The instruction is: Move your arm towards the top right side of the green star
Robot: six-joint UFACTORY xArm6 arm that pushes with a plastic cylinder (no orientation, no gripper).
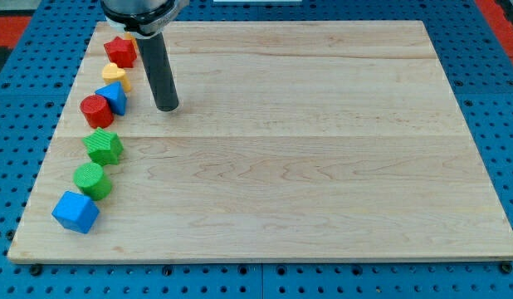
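Note:
The green star (104,146) lies near the board's left edge, about mid-height in the view. My tip (167,107) rests on the wooden board (306,149), up and to the right of the green star, with a clear gap between them. The tip stands just right of the blue triangle-like block (115,97) and the red cylinder (96,110), touching neither.
A column of blocks runs down the left edge: a red star (120,51), a yellow block (114,75), then below the green star a green cylinder (92,178) and a blue cube (75,212). A blue pegboard surrounds the board.

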